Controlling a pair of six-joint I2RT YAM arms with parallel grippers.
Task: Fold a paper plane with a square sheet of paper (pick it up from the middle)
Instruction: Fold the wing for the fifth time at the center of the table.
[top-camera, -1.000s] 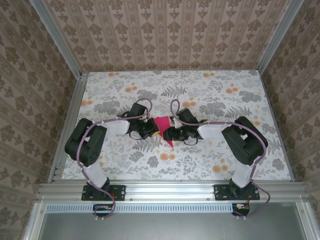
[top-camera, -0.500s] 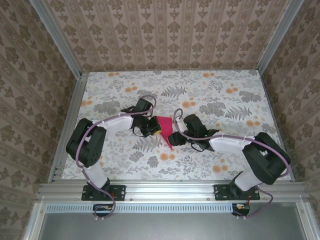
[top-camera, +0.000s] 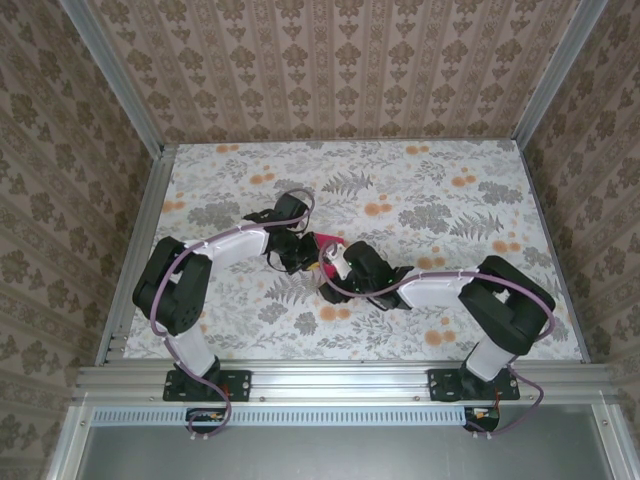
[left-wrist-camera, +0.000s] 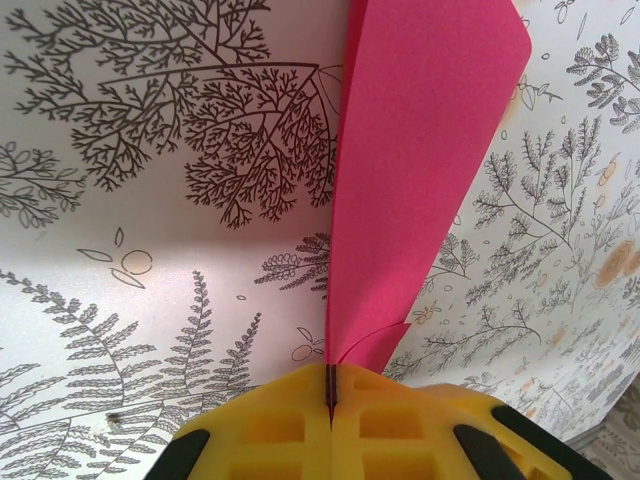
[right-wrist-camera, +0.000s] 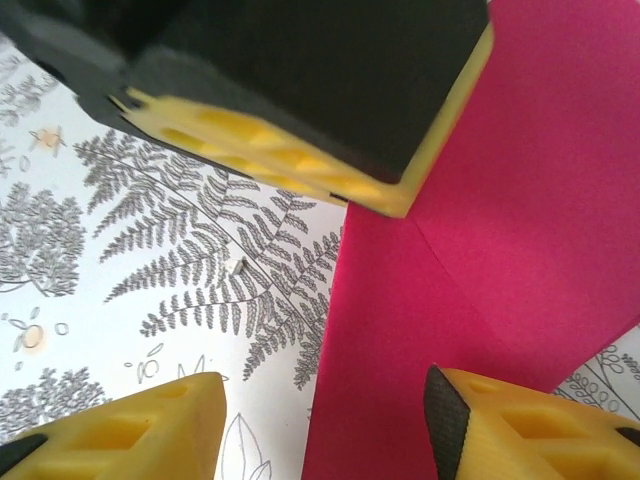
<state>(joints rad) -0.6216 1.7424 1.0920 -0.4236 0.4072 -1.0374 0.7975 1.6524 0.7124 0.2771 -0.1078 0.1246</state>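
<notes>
Paper plane (left-wrist-camera: 420, 180) pinched by left gripper (left-wrist-camera: 330, 388) (jaws closed); right gripper (right-wrist-camera: 325, 405) parted over it.

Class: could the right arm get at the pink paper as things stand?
Probably yes: the right gripper stands open right beside the pink paper, nothing between them; the left gripper holds it pinched.

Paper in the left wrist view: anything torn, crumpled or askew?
Only slightly. The shut left gripper pinches the folded pink paper edge-on, and just above it one layer curls away instead of lying flush. No tear shows. The right gripper stands open astride the paper's edge.
</notes>
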